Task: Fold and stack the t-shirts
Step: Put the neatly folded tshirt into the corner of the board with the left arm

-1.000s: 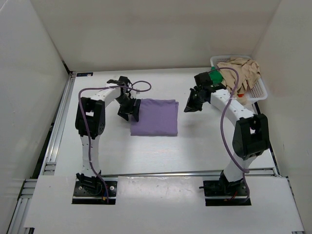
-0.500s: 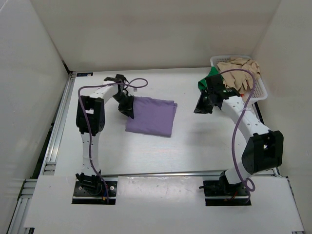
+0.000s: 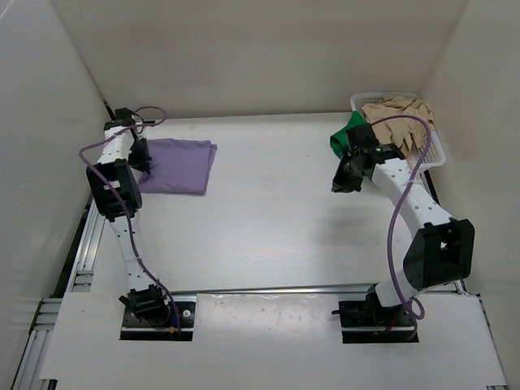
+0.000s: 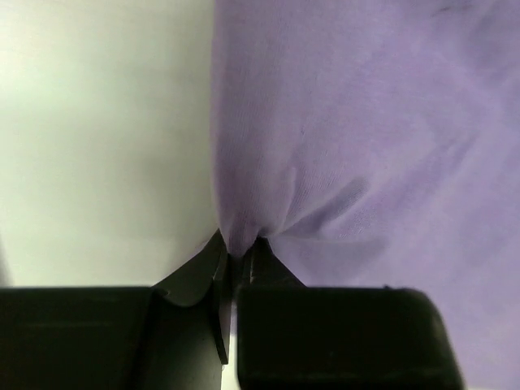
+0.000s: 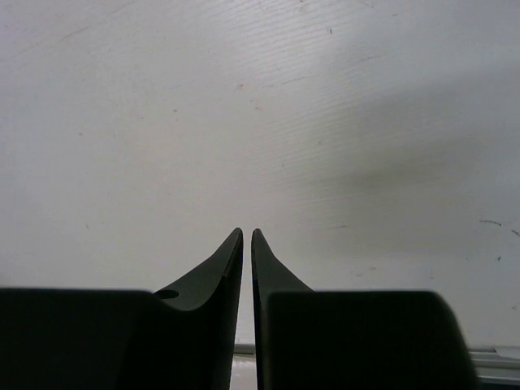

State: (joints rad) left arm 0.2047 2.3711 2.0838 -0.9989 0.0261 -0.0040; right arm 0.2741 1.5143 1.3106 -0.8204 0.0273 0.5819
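**A:** How far along are we?

**B:** About a quarter, I'd judge. The lavender shirt (image 3: 175, 165) lies as a flat rectangle at the far left of the counter (image 3: 268, 236), and that looks folded. The left fingers (image 4: 237, 252) are clamped on its left edge, and the cloth puckers at the pinch.

**A:** And the others?

**B:** None folded. The tan shirt (image 3: 398, 114) is heaped in the basket (image 3: 436, 152) at the far right corner. The green shirt (image 3: 345, 140) spills over the basket's left rim towards the counter. I can't see the orange-red one; it may lie under the tan heap.

**A:** The right arm?

**B:** The right fingers (image 5: 247, 237) are together with nothing between them. They hover over bare counter just beside the green shirt.

**A:** What stands in the way?

**B:** The right wrist hides part of the green shirt from above. That arm's cable (image 3: 393, 213) loops close to the basket. The tan heap sits on top of whatever else is in there, so it probably has to come out first. The lattice wall could also snag cloth. The lavender shirt has to be let go before it can start the stack.
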